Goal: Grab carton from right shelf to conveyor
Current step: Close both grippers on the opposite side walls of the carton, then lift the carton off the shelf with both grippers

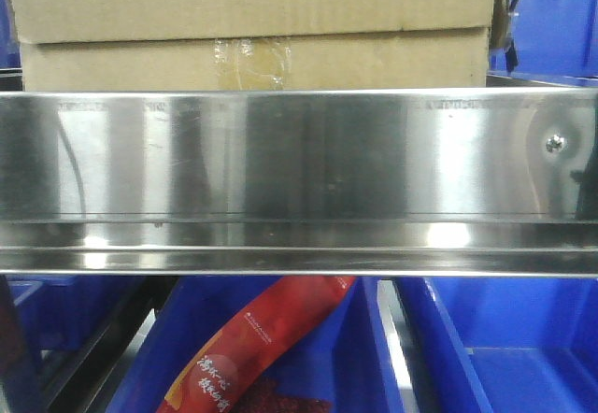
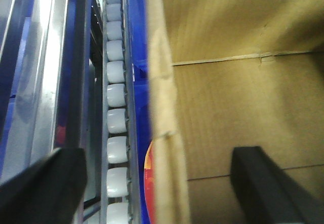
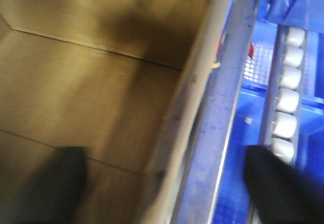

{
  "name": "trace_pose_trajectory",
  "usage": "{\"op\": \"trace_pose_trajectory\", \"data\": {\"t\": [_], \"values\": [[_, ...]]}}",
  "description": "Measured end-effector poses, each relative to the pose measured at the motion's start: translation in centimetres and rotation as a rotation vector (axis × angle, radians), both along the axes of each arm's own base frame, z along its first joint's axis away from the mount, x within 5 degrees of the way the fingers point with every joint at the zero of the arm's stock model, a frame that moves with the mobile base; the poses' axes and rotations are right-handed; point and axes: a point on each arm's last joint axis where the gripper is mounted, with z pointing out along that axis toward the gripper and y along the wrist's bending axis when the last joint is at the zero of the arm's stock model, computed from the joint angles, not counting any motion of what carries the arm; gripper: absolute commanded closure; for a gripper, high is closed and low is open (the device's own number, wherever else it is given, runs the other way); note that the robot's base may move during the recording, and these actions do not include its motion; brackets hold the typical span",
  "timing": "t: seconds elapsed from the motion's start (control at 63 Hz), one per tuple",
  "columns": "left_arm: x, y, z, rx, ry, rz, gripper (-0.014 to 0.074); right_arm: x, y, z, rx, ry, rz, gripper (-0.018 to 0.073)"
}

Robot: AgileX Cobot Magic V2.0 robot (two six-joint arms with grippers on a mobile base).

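Front-facing view: carton [image 1: 252, 2] sits on upper shelf [image 1: 299, 151], not yet lifted; no arms visible here. Wrist views fill that gap: left gripper [image 2: 157, 188] spread wide astride carton's left wall, right gripper [image 3: 162, 188] likewise spread astride right wall. I judge both staged to clamp walls for two-arm lift.

The left gripper [image 2: 159, 155] has two matte black, blocky fingers [image 2: 273, 183]; the right gripper [image 3: 164, 155] fingers [image 3: 283, 183] look identical.
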Motion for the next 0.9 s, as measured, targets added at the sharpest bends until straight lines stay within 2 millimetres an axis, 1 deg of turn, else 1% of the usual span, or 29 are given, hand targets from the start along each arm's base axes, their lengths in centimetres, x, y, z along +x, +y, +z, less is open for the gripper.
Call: {"op": "trace_pose_trajectory", "data": {"t": [0.032, 0.048, 0.063, 0.111, 0.127, 0.19, 0.365, 0.444, 0.556, 0.683, 0.778, 0.857, 0.905], "values": [[0.0, 0.0, 0.1, -0.009, -0.003, 0.001, 0.0447, 0.0, 0.1, 0.0, 0.006, 0.002, 0.002, 0.0603], [0.0, -0.1, 0.1, -0.013, -0.007, 0.000, 0.0482, -0.1, 0.2, 0.0, 0.011, 0.004, 0.005, 0.0622], [0.0, -0.1, 0.2, -0.017, -0.011, 0.000, 0.0519, 0.0, 0.3, -0.1, 0.014, 0.007, 0.006, 0.0660], [0.1, -0.1, 0.2, -0.021, -0.017, -0.002, 0.0643, -0.1, 0.4, -0.1, 0.005, 0.003, 0.001, 0.0625], [0.1, -0.1, 0.2, -0.021, -0.017, -0.002, 0.0645, 0.0, 0.3, -0.2, 0.000, 0.003, 0.000, 0.0617], [0.0, -0.2, 0.2, -0.025, -0.009, -0.003, 0.0592, 0.1, 0.3, -0.3, -0.003, 0.008, -0.007, 0.0622], [0.0, -0.2, 0.2, -0.030, -0.008, -0.004, 0.0610, 0.2, 0.2, -0.3, -0.006, 0.007, -0.011, 0.0625], [-0.1, -0.2, 0.3, -0.029, -0.002, -0.004, 0.0610, -0.1, 0.1, 0.1, -0.004, -0.002, -0.011, 0.0625], [-1.1, 0.0, 1.2, -0.035, -0.005, -0.004, 0.0610, -1.2, -0.2, 1.4, 0.002, -0.022, -0.009, 0.0625], [-3.9, 0.1, 4.2, -0.061, -0.074, -0.017, 0.0610, -3.8, -1.0, 4.4, 0.024, -0.088, -0.008, 0.0625], [-6.5, -0.1, 6.8, -0.079, -0.140, -0.040, 0.0610, -6.5, -2.0, 7.3, 0.051, -0.164, -0.014, 0.0625], [-8.3, -0.5, 8.3, -0.088, -0.178, -0.060, 0.0610, -8.4, -2.6, 9.0, 0.067, -0.209, -0.013, 0.0625], [-9.1, -0.7, 8.9, -0.087, -0.195, -0.074, 0.0610, -9.3, -2.9, 9.5, 0.068, -0.221, -0.014, 0.0625]]}}
